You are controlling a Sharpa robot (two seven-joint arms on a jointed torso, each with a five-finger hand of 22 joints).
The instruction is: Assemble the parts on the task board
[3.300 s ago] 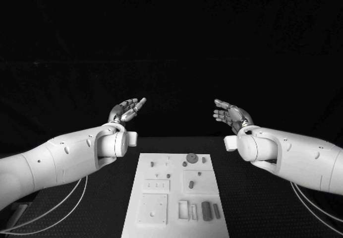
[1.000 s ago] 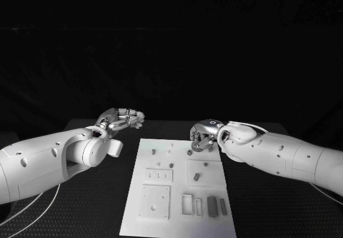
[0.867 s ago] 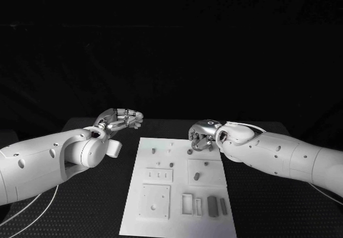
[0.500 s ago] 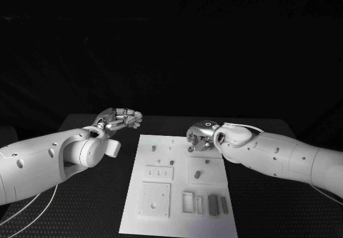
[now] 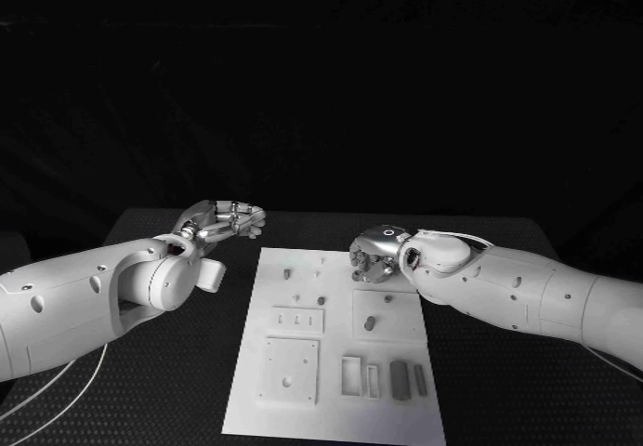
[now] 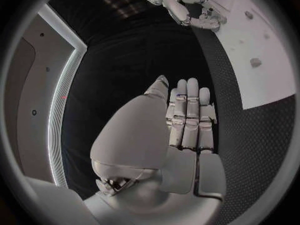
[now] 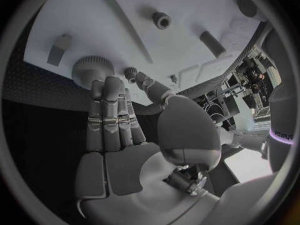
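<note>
Right hand (image 5: 376,255): hovered low over the far right corner of the task board (image 5: 335,372), fingers held straight and side by side (right wrist view), their tips just above a round toothed part (image 7: 92,70); nothing was held, and contact with the part could not be told.

Left hand (image 5: 221,221): was raised over the black surface (image 5: 161,390) just beyond the board's far left corner, off the board. Fingers lay straight and together in the left wrist view, loosely curled in the head view; it held nothing.

Task board: a white plate lay lengthwise in the middle of the surface, between the two arms.

Parts: small grey pieces stood about the board — a peg (image 5: 287,274) near the far left, an oval piece (image 5: 369,323) on a raised square at centre right, and two dark bars lying beside empty white frames at the near right corner.
</note>
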